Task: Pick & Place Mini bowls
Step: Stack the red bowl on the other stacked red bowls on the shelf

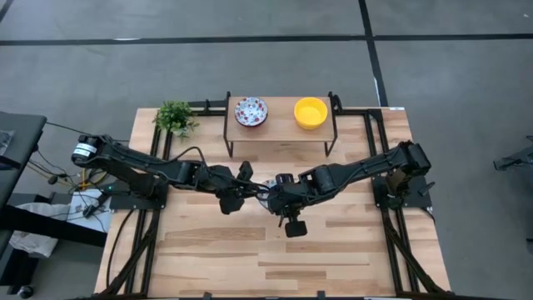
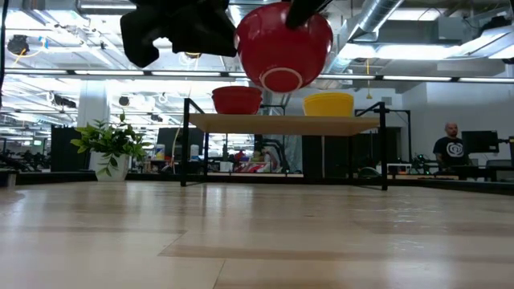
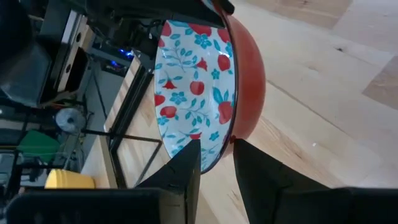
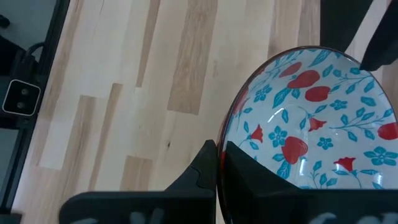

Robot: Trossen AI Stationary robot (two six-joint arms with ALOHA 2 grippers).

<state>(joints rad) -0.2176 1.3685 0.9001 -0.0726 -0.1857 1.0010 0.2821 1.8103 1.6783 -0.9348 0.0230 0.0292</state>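
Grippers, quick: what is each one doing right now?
Left gripper: part open at the rim of the floral bowl, held above the table.
Right gripper: closed on the same bowl's rim, opposite side.

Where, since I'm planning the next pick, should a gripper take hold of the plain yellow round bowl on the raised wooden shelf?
Pinch its rim, one finger inside the wall and one outside, coming straight down: the yellow bowl sits upright, mouth open, on the wooden shelf. The right gripper holds the red-sided floral bowl by its rim likewise.
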